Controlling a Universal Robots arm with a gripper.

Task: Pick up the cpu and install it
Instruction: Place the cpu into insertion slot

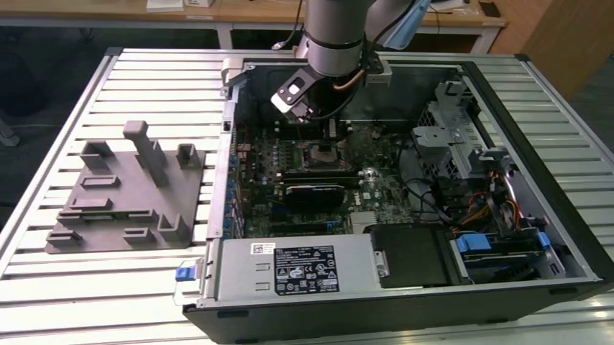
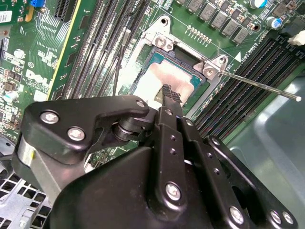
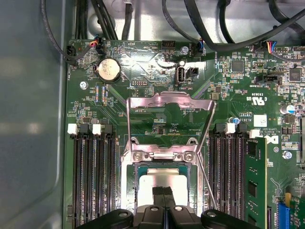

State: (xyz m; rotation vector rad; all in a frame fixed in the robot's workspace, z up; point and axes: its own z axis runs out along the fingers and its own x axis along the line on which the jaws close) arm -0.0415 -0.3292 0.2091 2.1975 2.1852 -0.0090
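Because the cpu (image 3: pixel 164 177) already lies flat inside the open socket (image 3: pixel 164 155), toward the far edge of the green board (image 3: pixel 143 71) in the computer case (image 1: pixel 384 316), the job now looks like seating, not carrying. The gripper (image 3: pixel 163 191) hangs right above the chip, fingers clenched together with nothing between them; whether they touch it I cannot tell. Any press should go straight down, gently, without sideways drag, clear of the raised plate (image 3: pixel 169 102) and lever (image 2: pixel 257 86).
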